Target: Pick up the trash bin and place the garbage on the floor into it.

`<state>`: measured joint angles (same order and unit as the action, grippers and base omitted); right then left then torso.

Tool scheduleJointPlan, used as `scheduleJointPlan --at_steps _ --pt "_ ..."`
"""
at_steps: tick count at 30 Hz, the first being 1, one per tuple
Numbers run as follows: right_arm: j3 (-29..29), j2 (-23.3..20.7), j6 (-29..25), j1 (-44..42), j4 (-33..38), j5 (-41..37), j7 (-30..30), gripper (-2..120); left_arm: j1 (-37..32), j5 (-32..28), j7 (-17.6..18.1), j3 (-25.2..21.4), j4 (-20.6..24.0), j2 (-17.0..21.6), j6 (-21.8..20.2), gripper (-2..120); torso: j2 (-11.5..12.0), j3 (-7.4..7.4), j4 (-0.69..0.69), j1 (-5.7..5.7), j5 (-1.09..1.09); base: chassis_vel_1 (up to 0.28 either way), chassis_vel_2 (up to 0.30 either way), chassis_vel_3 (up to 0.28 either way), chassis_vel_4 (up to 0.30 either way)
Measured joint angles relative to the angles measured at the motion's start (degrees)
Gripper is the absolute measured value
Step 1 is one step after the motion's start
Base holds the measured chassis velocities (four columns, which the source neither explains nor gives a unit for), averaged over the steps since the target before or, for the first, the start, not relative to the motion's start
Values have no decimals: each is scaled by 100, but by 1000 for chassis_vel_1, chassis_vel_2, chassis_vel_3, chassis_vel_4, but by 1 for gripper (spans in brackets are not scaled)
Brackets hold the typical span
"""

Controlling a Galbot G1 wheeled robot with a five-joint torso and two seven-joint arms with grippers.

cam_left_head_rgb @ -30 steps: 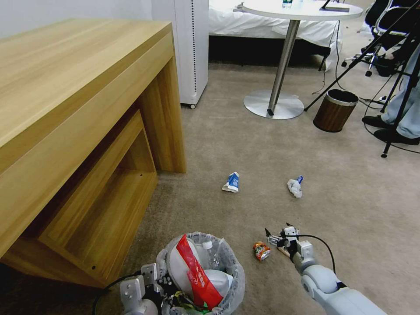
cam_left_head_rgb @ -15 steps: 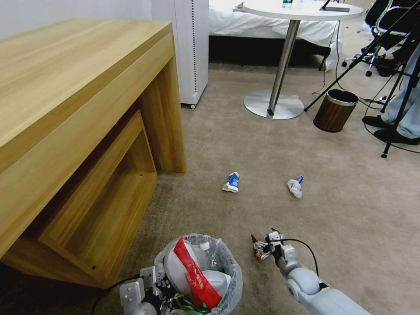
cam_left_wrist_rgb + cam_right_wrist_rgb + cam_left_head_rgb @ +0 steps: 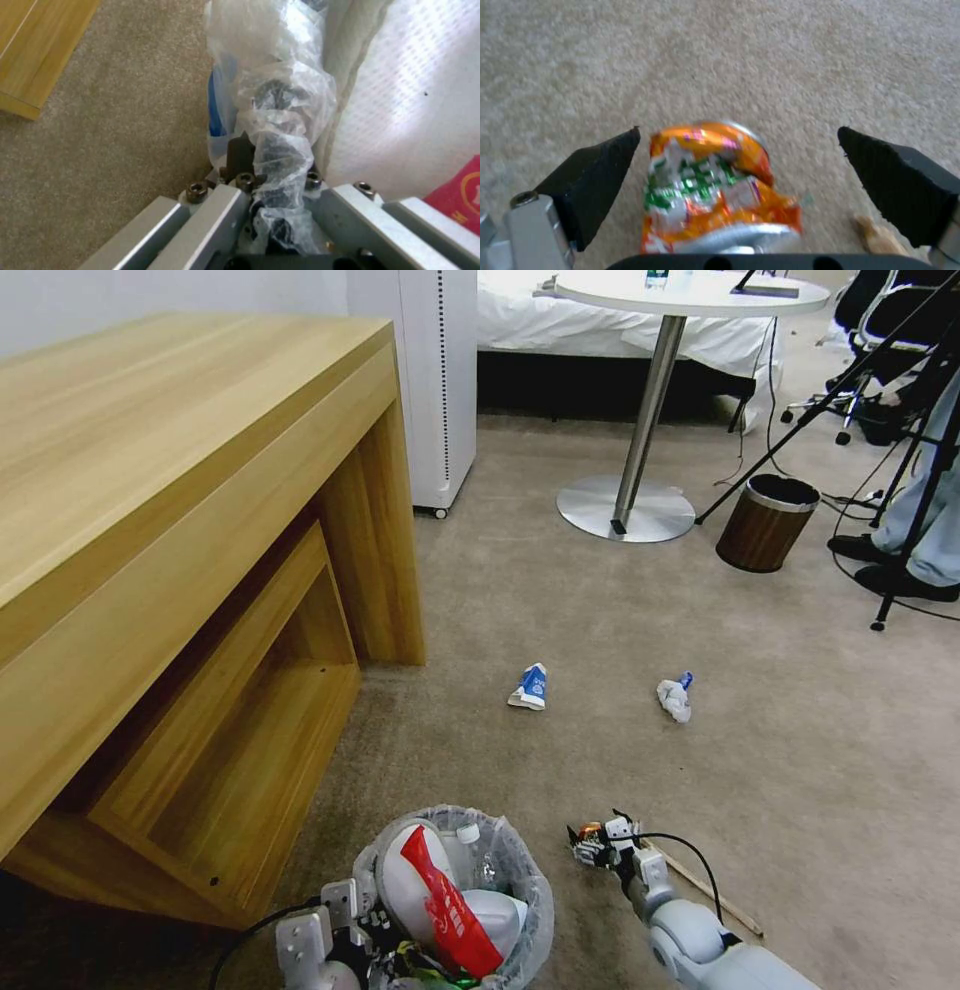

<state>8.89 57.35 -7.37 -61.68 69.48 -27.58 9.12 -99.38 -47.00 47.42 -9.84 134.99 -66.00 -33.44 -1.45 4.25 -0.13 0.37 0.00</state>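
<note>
- The left hand (image 3: 345, 935) sits low at the near edge of the head view, pinched on the rim of the trash bin (image 3: 520, 910); the left wrist view shows its fingers (image 3: 220, 221) closed on the crinkled clear bag (image 3: 280, 123) and the blue wall under it.
- The bin is on the robot's left side, just in front of the wooden bench (image 3: 180, 530). It holds white slippers (image 3: 405, 880), a red wrapper (image 3: 450, 910) and a small clear bottle (image 3: 478, 855).
- The right hand (image 3: 590, 845) is low over the floor (image 3: 620, 610), just to the right of the bin. Its fingers (image 3: 595, 176) are spread wide.
- A crushed orange can (image 3: 715, 187) lies between those fingers, close to the palm. One pad is just beside the can; the other is well apart from it. Neither pad touches the can.
- A thin wooden stick (image 3: 705, 890) lies on the carpet just right of the right arm.
- Farther out on the floor lie a blue-white carton (image 3: 530, 687) and, to its right, a crumpled white paper (image 3: 674, 698), well apart from each other.
- A brown bin with a metal rim (image 3: 765, 522) stands far off near the base of a round table (image 3: 625, 508).
</note>
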Motion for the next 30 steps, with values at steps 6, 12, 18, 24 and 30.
scheduleJointPlan --at_steps 6,12,18,24,30 --pt "-54 -9 -35 -49 -58 27 -7 100 -1 13 5 29 0 -3 10 0 0 0 0 0 0 0 0 0 0" --pt "-36 7 -94 -17 -177 99 -9 100 11 -8 6 27 14 20 22 0 0 0 0 0 1 0 0 0 0" --pt "-17 22 -122 5 -224 145 -15 100 65 -117 6 2 54 31 30 0 0 0 0 0 0 0 0 0 0" --pt "-3 24 -182 16 -242 151 -21 86 140 -298 7 -54 135 40 52 0 0 0 0 0 0 0 0 0 0" --pt "-40 33 -257 -5 -243 150 -68 65 253 -538 60 -108 208 28 95 0 0 0 0 0 0 0 0 0 0"
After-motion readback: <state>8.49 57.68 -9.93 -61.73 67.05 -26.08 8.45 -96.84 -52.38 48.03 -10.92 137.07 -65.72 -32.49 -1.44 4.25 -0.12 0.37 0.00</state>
